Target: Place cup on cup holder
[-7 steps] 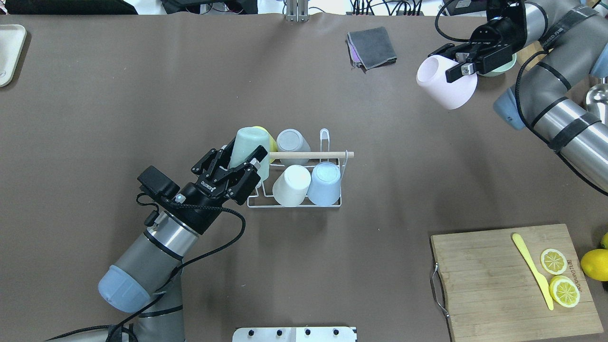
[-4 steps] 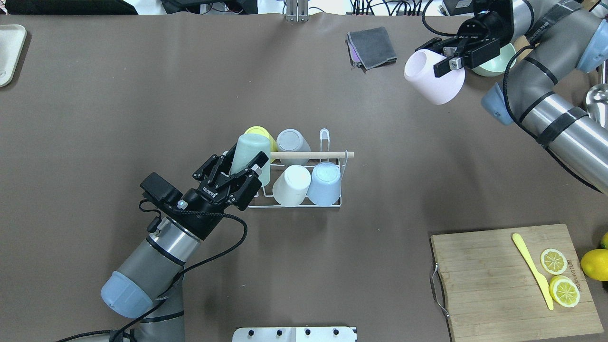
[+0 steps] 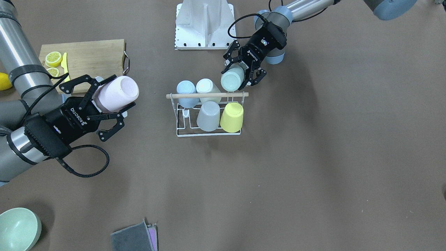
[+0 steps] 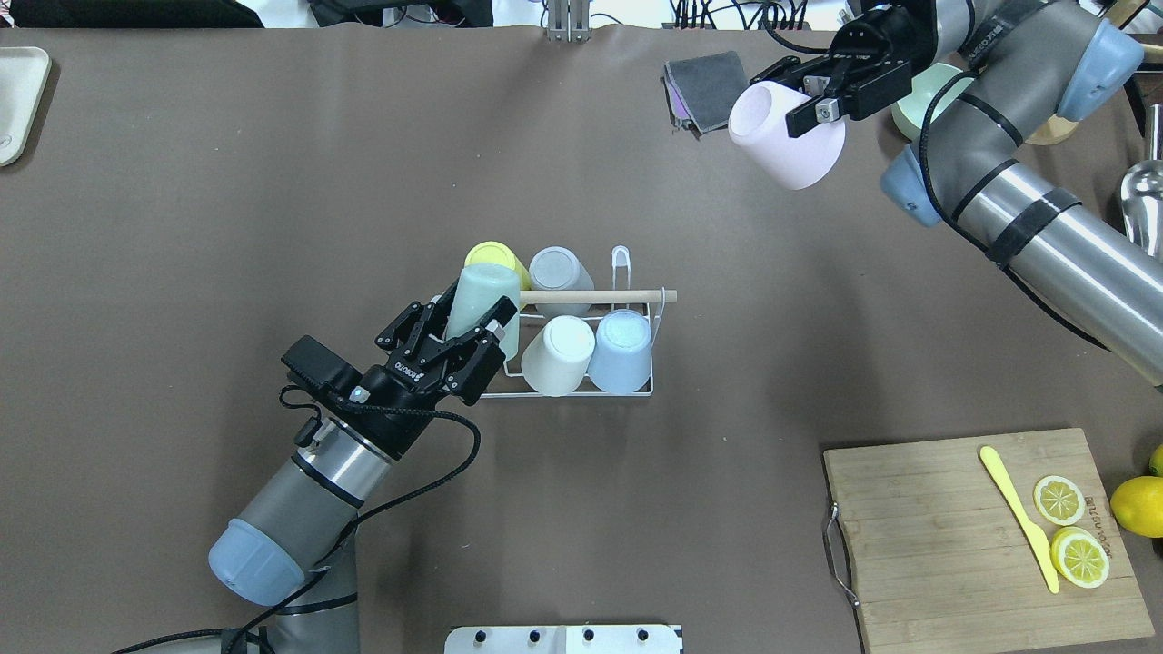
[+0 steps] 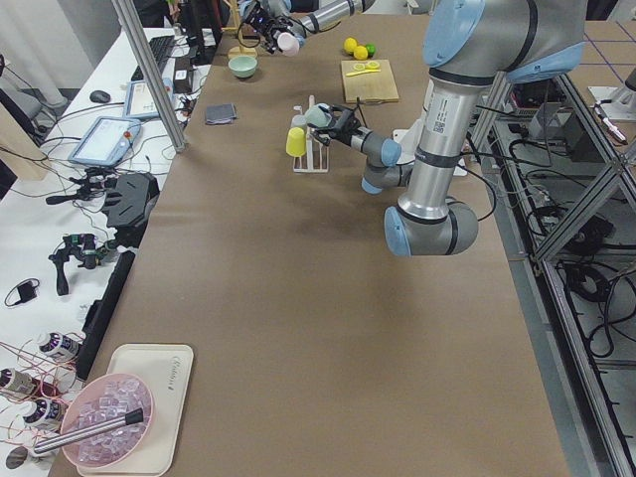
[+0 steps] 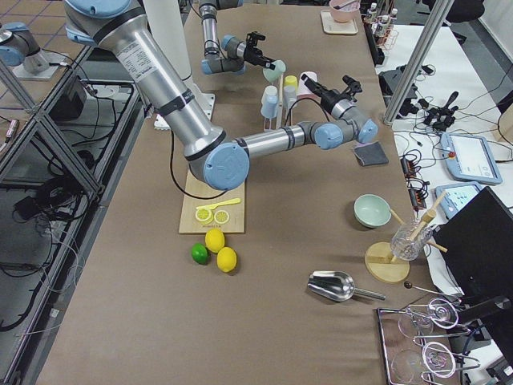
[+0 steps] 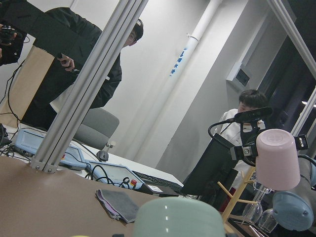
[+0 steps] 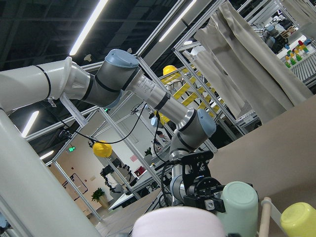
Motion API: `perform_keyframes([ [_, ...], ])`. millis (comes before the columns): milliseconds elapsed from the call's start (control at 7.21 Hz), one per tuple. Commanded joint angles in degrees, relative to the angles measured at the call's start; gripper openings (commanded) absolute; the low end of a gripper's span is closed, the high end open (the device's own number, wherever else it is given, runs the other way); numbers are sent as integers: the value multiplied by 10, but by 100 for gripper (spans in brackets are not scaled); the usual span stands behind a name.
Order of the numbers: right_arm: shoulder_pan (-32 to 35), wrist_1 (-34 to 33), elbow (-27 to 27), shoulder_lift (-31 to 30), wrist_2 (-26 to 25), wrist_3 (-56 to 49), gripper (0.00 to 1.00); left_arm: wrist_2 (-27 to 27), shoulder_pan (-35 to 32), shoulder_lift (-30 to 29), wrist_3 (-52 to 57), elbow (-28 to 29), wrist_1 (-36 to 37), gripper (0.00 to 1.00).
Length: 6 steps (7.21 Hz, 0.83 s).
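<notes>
The cup holder (image 4: 581,389) is a white wire rack with a wooden rod (image 4: 591,296) across its top, mid-table. Upside-down yellow (image 4: 491,252), grey (image 4: 559,268), cream (image 4: 559,354) and light blue (image 4: 622,350) cups stand on it. My left gripper (image 4: 468,318) is shut on a pale green cup (image 4: 482,292), tilted over the rack's left end; it also shows in the front-facing view (image 3: 231,79). My right gripper (image 4: 809,98) is shut on a pink cup (image 4: 786,136), held in the air at the back right, far from the rack.
A grey cloth (image 4: 709,86) lies just left of the pink cup. A green bowl (image 4: 913,113) is behind the right arm. A cutting board (image 4: 954,536) with a yellow knife and lemon slices sits front right. A tray (image 4: 18,100) is at the far left.
My right arm has carried the pink cup leftward along the back of the table. My left arm has lowered slightly, with the green cup still over the rack's left end.
</notes>
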Motion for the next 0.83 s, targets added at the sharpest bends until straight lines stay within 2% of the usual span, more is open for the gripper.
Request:
perform_keyframes([
  [0,-8,1,-2,17,4,-10,36,11,0,-4,0,10,-5,40],
  [139,-19,0,-8,26,4,-16,36,11,0,-4,0,5,-6,47],
  [277,-31,0,-10,32,4,-26,36,11,-2,-3,1,4,-5,95],
  [693,-67,-2,-34,41,16,-64,36,10,0,-6,1,3,-5,98],
])
